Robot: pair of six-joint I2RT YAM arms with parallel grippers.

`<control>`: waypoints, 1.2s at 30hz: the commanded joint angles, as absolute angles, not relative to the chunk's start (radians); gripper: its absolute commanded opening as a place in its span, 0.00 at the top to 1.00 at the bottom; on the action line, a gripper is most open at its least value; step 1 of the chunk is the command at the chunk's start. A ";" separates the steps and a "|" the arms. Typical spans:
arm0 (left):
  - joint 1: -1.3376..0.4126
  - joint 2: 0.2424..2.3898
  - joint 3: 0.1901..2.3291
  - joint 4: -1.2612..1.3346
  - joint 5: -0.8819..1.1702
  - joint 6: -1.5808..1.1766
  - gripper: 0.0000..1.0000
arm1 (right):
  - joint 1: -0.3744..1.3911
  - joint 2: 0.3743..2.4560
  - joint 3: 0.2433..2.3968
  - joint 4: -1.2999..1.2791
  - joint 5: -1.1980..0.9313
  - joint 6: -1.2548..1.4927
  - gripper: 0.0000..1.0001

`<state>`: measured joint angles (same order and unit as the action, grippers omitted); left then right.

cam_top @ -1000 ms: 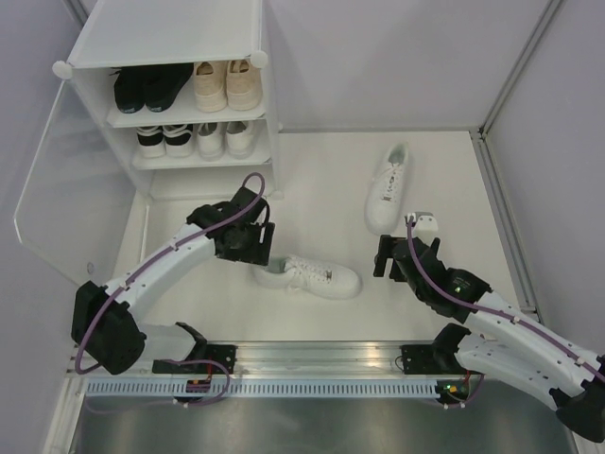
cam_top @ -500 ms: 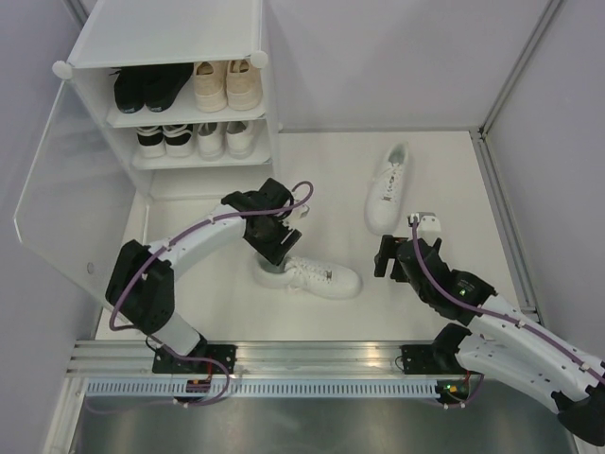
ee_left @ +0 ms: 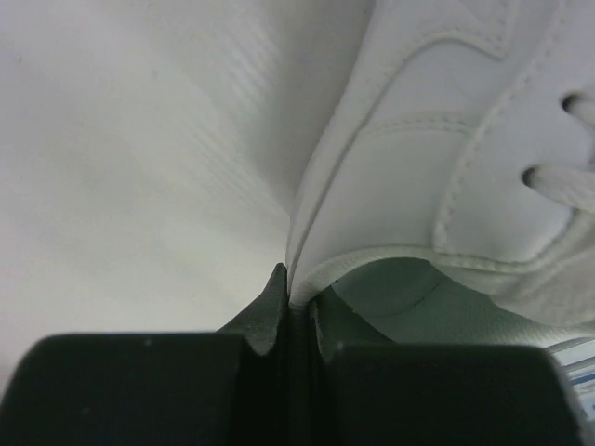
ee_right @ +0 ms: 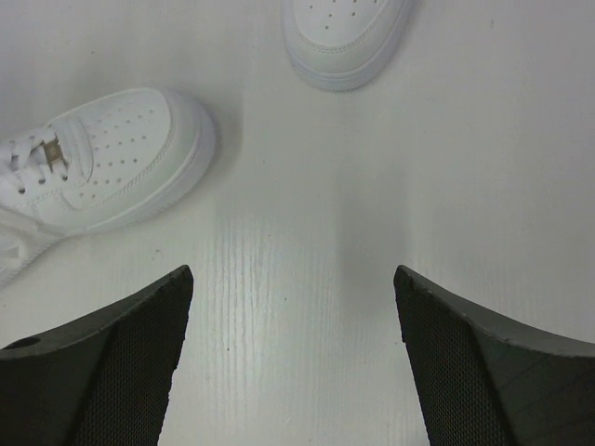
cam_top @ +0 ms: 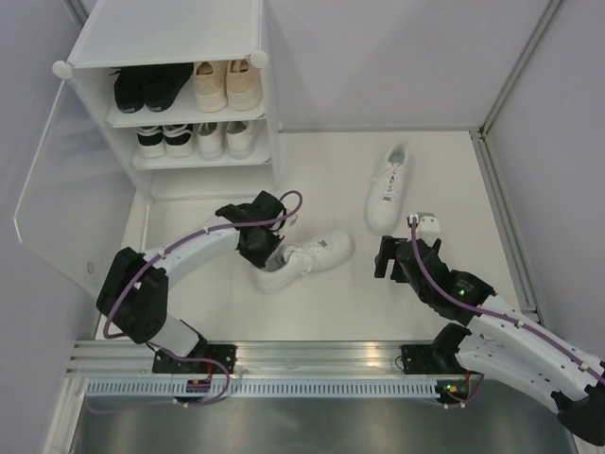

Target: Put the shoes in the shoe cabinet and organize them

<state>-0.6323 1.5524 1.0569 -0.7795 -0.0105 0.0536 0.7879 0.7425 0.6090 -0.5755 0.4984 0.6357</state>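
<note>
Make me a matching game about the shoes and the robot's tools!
Things:
1. black pair
2. left tool
3. right tool
4. black-and-white pair

States or places:
A. open, holding nothing
B. beside the white pair
C. beside the beige pair
D. shut on the heel edge of a white shoe

Pairs: 1-C, 2-D, 3-A, 4-B

The left gripper (ee_left: 296,299) sits at the bottom of the frame, its dark jaws pinched together on the thin upper rim of a white sneaker (ee_left: 437,139), apparently near the heel, though the close view is blurry. The pale grey lining (ee_left: 418,302) shows just inside the rim. Laces (ee_left: 567,181) appear at the right edge. The white table (ee_left: 130,158) fills the left.
</note>
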 commanded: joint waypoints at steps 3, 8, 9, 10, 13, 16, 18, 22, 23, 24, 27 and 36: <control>-0.588 1.373 1.009 -0.851 -0.058 -0.130 0.98 | 0.785 0.747 0.607 -0.549 0.517 0.623 0.08; -0.445 1.304 1.028 -0.943 -0.146 -0.264 0.98 | 0.785 0.750 0.601 -0.538 0.511 0.618 0.08; -0.413 1.293 1.025 -0.940 -0.138 -0.271 0.98 | 0.785 0.749 0.603 -0.538 0.508 0.618 0.08; -0.381 1.284 1.023 -0.940 -0.143 -0.288 0.98 | 0.785 0.747 0.604 -0.537 0.506 0.614 0.08; -0.293 1.261 1.022 -0.942 -0.181 -0.310 0.98 | 0.785 0.736 0.603 -0.538 0.506 0.612 0.08; -0.246 1.261 1.031 -0.962 -0.215 -0.333 0.98 | 0.785 0.723 0.600 -0.538 0.508 0.612 0.08; -0.215 1.259 1.032 -0.974 -0.224 -0.334 0.98 | 0.785 0.715 0.597 -0.534 0.506 0.611 0.08; -0.173 1.264 1.042 -0.985 -0.278 -0.348 0.98 | 0.785 0.712 0.589 -0.520 0.502 0.606 0.08; -0.164 1.264 1.049 -0.977 -0.282 -0.350 0.98 | 0.784 0.713 0.588 -0.515 0.499 0.601 0.08; -0.157 1.264 1.051 -0.968 -0.285 -0.359 0.98 | 0.785 0.715 0.586 -0.512 0.497 0.600 0.08; -0.124 1.282 1.091 -0.908 -0.265 -0.365 0.98 | 0.785 0.723 0.584 -0.506 0.492 0.595 0.08; -0.023 1.564 1.325 -0.836 -0.301 -0.336 0.98 | 0.785 0.693 0.575 -0.509 0.497 0.601 0.08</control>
